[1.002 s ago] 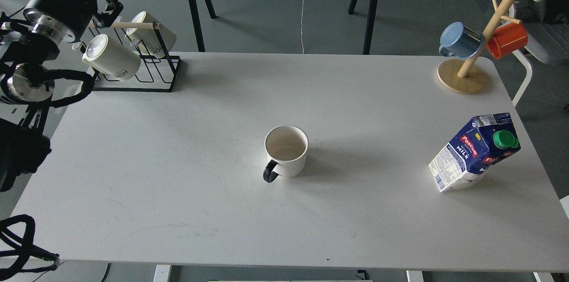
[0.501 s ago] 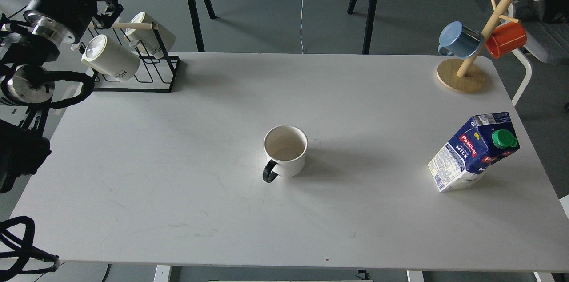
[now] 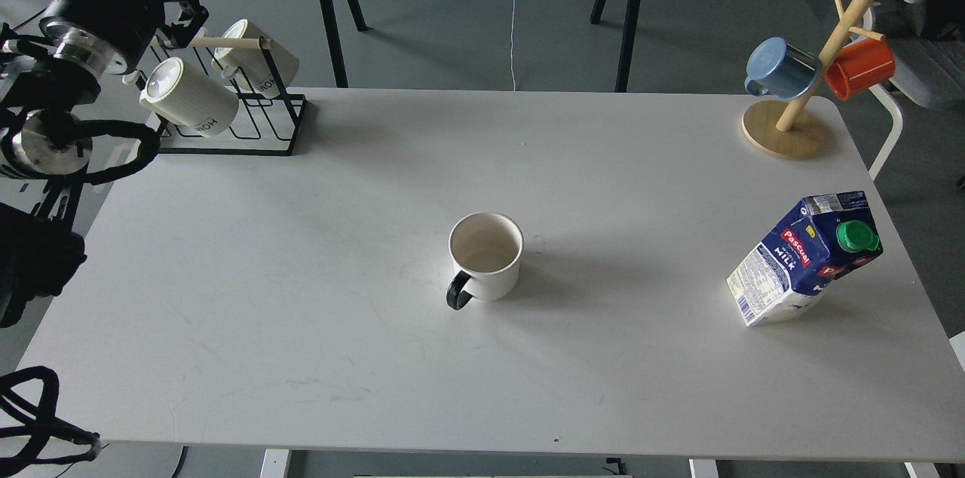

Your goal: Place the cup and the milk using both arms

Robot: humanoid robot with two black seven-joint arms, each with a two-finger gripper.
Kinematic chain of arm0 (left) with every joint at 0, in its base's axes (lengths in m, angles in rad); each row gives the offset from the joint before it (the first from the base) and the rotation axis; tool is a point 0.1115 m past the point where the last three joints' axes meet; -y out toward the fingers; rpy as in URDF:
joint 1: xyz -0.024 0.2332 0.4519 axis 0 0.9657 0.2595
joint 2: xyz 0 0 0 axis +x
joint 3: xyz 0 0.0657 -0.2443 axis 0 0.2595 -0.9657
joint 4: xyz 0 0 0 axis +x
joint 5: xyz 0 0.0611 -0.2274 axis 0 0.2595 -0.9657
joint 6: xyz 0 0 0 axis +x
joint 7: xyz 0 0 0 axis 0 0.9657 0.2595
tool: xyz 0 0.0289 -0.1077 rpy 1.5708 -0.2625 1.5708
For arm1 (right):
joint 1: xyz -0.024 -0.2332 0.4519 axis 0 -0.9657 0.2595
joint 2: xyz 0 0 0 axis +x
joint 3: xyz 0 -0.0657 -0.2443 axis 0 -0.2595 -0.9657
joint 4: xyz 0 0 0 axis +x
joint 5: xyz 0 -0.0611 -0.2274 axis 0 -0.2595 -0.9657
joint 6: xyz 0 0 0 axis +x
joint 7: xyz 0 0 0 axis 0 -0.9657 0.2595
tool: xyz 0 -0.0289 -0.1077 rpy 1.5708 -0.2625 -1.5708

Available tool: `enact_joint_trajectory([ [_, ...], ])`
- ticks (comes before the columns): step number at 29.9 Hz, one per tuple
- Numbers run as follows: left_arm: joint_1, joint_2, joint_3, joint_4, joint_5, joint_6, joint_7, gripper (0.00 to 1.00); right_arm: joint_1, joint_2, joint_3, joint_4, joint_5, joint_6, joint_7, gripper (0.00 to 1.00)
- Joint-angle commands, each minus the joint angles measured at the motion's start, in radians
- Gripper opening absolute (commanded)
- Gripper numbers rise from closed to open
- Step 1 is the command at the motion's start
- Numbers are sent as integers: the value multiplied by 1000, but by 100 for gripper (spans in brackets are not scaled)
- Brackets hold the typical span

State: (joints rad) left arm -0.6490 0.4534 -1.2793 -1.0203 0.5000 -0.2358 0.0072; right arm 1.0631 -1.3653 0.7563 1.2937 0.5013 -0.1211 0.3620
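Black left gripper [image 3: 177,10] at ten o'clock, jaws unreadable; white cup [image 3: 485,258] centre, milk [image 3: 803,258] at three o'clock.

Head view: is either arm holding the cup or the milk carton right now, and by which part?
Neither. The cup and the milk carton stand free on the table. The left gripper is up by the mug rack; the right arm is out of view.

L arm [image 3: 71,48] raised at far left edge, its gripper [image 3: 181,10] dark, jaws maybe apart; R arm unseen.
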Motion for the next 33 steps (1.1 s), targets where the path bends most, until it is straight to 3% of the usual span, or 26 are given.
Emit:
enact_joint_trajectory([
  [1,-1,-1,0,0,0,1,0,99,37,14,9,-19,62,0,0,99],
  [12,-3,-1,0,0,0,1,2,99,153,72,52,-100,55,0,0,99],
  [22,-11,-1,1,0,0,4,2,99,474,227,52,-212,65,-2,0,99],
  [33,-11,-2,1,0,0,6,2,99,595,468,86,-542,71,12,2,99],
])
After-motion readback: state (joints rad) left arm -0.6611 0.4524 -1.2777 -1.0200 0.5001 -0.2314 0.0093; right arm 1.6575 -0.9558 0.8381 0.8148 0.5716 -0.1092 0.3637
